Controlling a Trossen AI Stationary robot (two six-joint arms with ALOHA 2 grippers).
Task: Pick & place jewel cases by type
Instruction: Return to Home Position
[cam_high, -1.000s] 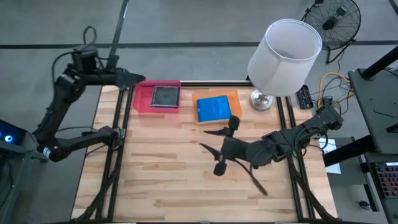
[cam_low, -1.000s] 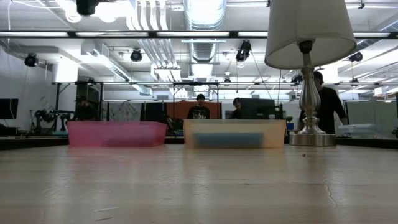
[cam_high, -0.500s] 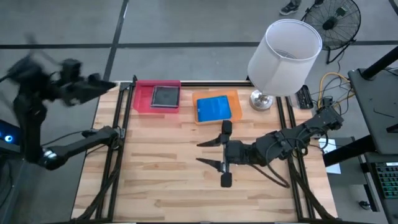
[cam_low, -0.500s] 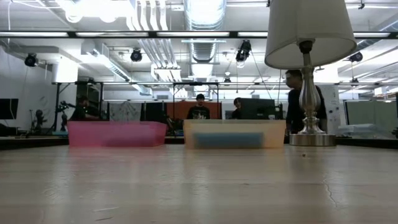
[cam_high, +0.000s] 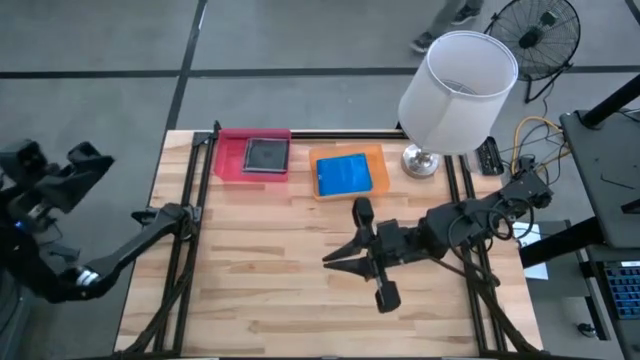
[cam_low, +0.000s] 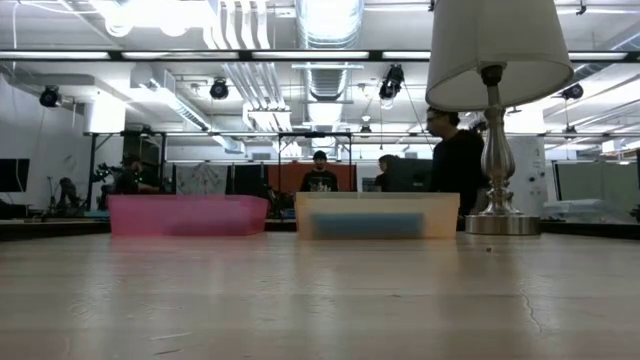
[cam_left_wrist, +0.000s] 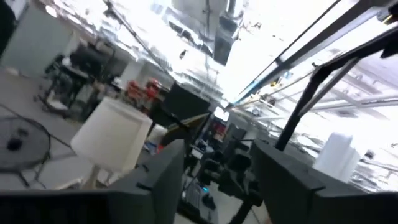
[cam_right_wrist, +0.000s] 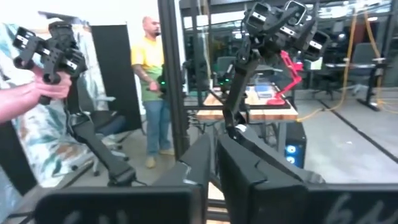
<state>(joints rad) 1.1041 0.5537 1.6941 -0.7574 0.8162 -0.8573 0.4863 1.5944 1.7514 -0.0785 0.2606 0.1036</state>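
A dark square jewel case (cam_high: 266, 155) lies flat in the pink tray (cam_high: 228, 160) at the table's far side. A blue jewel case (cam_high: 343, 173) lies flat in the orange tray (cam_high: 375, 153) beside it; the low view shows it as a blue band (cam_low: 365, 225) through the tray wall. My right gripper (cam_high: 335, 258) hovers over the table's middle, nearer than the orange tray, shut and holding nothing. My left gripper (cam_high: 88, 163) is off the table's left edge, raised, fingers apart (cam_left_wrist: 217, 180) with nothing between them.
A lamp with a white shade (cam_high: 458, 90) stands at the far right, its base (cam_high: 421, 160) beside the orange tray. Black frame rails (cam_high: 190, 240) run along the table's left and right sides. People stand in the room behind (cam_low: 455, 165).
My left gripper has swung from beside the pink tray away past the table's left edge and risen. My right gripper has rolled about its own axis, moved up a little, and shut with nothing between its fingers. The cases lie where they were.
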